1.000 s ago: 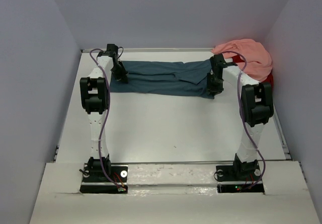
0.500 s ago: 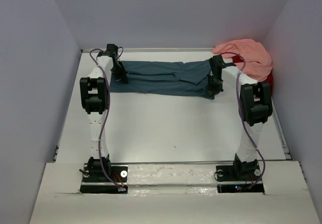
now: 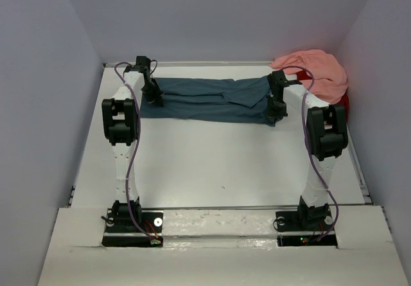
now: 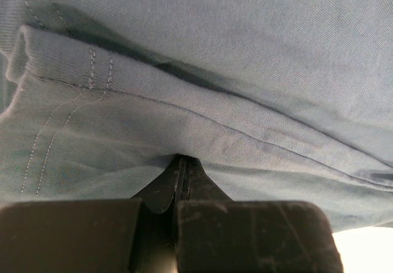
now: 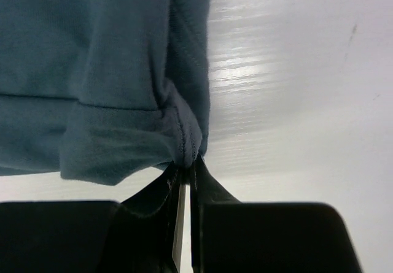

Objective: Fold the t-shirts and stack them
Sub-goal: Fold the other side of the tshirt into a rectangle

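Note:
A dark teal-blue t-shirt [image 3: 212, 99] lies stretched crosswise at the far side of the table, rumpled along its length. My left gripper [image 3: 154, 96] is shut on its left end, and the wrist view shows the cloth [image 4: 202, 76] pinched right at my left gripper's tips [image 4: 181, 157]. My right gripper [image 3: 275, 111] is shut on the right end, with a hemmed fold of the shirt [image 5: 123, 70] caught where my right gripper's tips [image 5: 187, 161] meet. A salmon pink t-shirt [image 3: 314, 71] lies bunched in the far right corner, over a red t-shirt [image 3: 343, 101] of which only an edge shows.
Grey walls enclose the table on the left, back and right. The white tabletop [image 3: 218, 164] stretches between the two arms in front of the teal shirt. The arm bases [image 3: 131, 222] stand on the near ledge.
My right gripper has closed on the right end of the teal shirt. The left gripper and the shirts have not visibly moved.

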Available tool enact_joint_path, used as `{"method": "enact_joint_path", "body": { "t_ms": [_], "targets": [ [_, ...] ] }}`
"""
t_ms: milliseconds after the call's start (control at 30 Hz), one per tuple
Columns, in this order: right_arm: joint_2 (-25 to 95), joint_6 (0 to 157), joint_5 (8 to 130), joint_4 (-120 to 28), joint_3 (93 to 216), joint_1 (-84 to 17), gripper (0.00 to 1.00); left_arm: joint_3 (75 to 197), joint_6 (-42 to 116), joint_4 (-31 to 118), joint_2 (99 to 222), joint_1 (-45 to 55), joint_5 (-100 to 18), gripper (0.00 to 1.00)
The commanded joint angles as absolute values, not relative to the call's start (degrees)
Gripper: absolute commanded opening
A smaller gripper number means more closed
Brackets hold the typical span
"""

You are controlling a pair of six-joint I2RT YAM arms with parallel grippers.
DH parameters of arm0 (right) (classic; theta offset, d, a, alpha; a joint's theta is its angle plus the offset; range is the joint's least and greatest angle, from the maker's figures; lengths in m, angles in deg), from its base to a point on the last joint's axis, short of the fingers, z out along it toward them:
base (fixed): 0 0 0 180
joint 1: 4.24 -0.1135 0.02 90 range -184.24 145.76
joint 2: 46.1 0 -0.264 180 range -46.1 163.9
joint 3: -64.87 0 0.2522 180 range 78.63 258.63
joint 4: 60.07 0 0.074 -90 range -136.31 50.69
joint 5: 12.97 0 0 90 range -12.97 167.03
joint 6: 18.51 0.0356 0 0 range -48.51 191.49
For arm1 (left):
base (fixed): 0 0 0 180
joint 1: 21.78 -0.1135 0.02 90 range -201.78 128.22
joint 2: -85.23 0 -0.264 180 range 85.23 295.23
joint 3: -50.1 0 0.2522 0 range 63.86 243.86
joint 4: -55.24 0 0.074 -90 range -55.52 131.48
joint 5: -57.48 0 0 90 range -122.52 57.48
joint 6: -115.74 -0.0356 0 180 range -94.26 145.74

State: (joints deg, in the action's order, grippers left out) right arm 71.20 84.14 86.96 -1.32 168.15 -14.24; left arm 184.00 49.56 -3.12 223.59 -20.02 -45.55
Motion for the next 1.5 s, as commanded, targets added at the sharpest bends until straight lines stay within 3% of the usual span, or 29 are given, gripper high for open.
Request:
{"method": "enact_joint_path", "body": {
  "t_ms": [0, 500, 600, 633, 667, 733, 833, 1467],
  "targets": [
    [69.3, 82.6, 91.5, 0.0, 169.0, -12.2, 0.0, 184.8, 47.5, -4.5, 226.4, -21.1, -42.3, 0.0],
    [70.5, 81.9, 96.3, 1.6, 171.9, -7.3, 0.02, 186.0, 47.5, -5.1, 226.7, -21.2, -42.4, 0.0],
    [70.9, 81.6, 96.9, 1.8, 172.4, -7.3, 0.14, 186.3, 47.5, -5.1, 226.8, -21.2, -42.4, 0.0],
    [70.9, 81.4, 97.0, 1.8, 172.6, -7.3, 0.36, 186.3, 47.5, -5.1, 226.9, -21.2, -42.4, 0.0],
    [70.9, 81.4, 96.5, 1.8, 172.8, -7.3, 0.5, 186.3, 47.6, -5.1, 226.9, -21.2, -42.4, 0.0],
    [70.8, 81.7, 95.1, 1.8, 173.3, -7.3, 0.66, 186.4, 47.6, -5.1, 227.0, -21.2, -42.4, 0.0],
    [69.9, 82.1, 92.8, 1.9, 173.1, -7.3, 0.73, 186.6, 47.7, -5.1, 227.2, -21.2, -42.4, 0.0],
    [61.6, 86.3, 74.7, 1.2, 170.1, -7.3, 0.7, 187.1, 47.7, -5.2, 227.9, -21.2, -42.7, 0.0]
  ]
}}
